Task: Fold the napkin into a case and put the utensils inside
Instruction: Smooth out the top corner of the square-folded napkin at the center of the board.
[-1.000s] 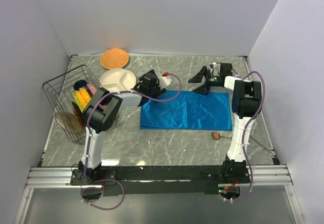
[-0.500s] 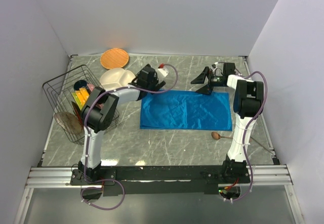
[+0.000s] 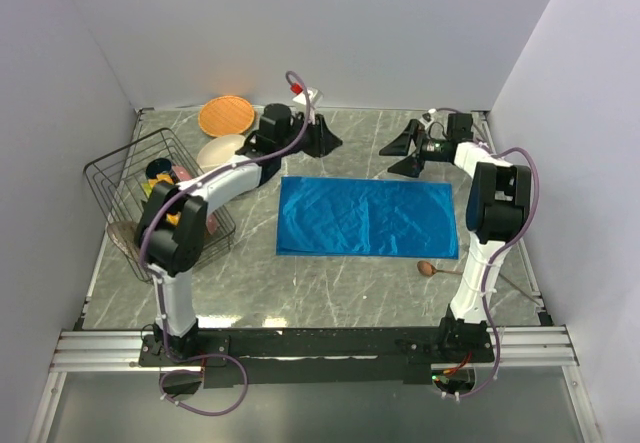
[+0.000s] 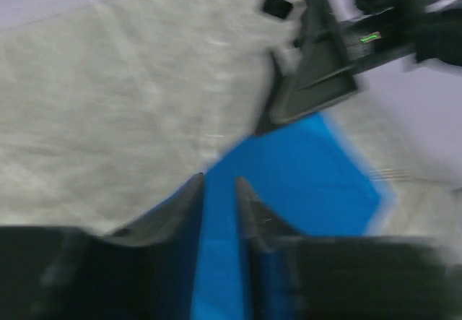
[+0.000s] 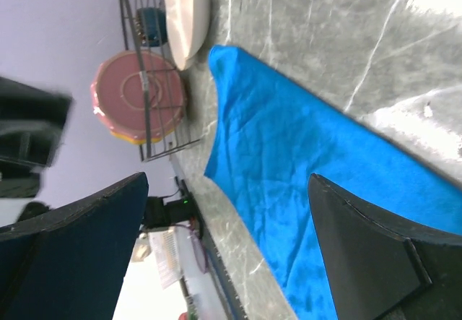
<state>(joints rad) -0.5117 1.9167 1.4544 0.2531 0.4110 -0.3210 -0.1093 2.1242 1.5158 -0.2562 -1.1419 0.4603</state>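
Looking down, I see the napkin (image 3: pixel 367 217) flat on the counter (image 3: pixel 330 283) — my left hand (image 3: pixel 326 144) hovers beyond its far edge, narrow and empty; my right hand (image 3: pixel 403 150), wide, hangs past its far right corner — spoon (image 3: pixel 427 268) just beside its near right corner.

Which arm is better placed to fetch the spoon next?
Right, likely. The spoon lies off the napkin's near right corner, beside the right arm; the right gripper is open. The left gripper hangs past the napkin's far left corner.

Grey marble table (image 3: pixel 330 283) with a flat blue napkin (image 3: pixel 365 216); spoon (image 3: pixel 428 267) beside its near right corner, basket (image 3: pixel 125 149) and orange plate (image 3: pixel 225 116) to its left.
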